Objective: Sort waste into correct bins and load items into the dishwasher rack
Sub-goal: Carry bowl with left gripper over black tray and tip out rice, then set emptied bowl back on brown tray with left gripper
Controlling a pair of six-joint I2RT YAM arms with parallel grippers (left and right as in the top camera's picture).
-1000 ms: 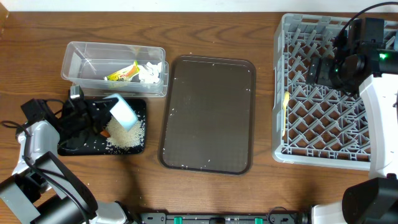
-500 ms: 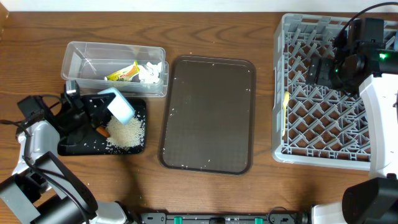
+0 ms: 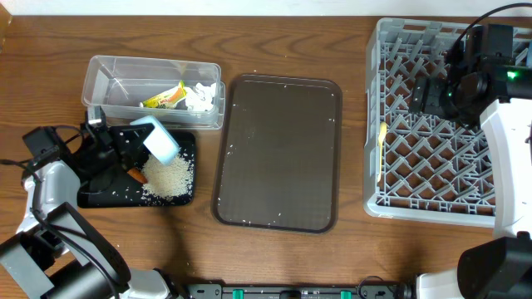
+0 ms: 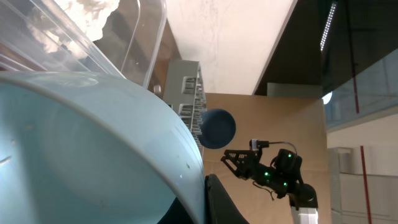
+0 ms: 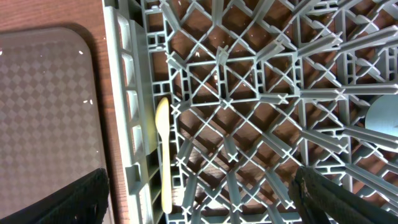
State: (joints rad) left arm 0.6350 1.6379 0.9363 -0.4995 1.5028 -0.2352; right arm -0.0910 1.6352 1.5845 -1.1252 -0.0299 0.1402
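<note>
My left gripper [image 3: 125, 148] is shut on the rim of the pale blue-white bowl [image 3: 158, 139] and holds it tilted over the black tray [image 3: 91, 196]. A pile of rice [image 3: 169, 176] and an orange-brown stick [image 3: 137, 176] lie in that tray. In the left wrist view the bowl [image 4: 93, 143] fills the lower left of the frame, with one dark finger [image 4: 230, 205] against its rim. The clear tub [image 3: 108, 79] holds the yellow-green wrapper [image 3: 164, 98] and tissue [image 3: 199, 98]. My right gripper [image 5: 205, 205] is open and empty above the grey rack [image 3: 432, 193]. The yellow spoon [image 5: 163, 155] lies along the rack's left side.
A large brown serving tray [image 3: 278, 149] with a few stray rice grains lies between the bins and the rack. A pale blue object [image 5: 382, 115] shows at the right edge of the right wrist view. A dark blue round object [image 4: 217, 127] stands by the rack in the left wrist view.
A second ago the bowl sat lower over the rice; my left gripper has lifted it slightly toward the clear tub. The right arm has not moved.
</note>
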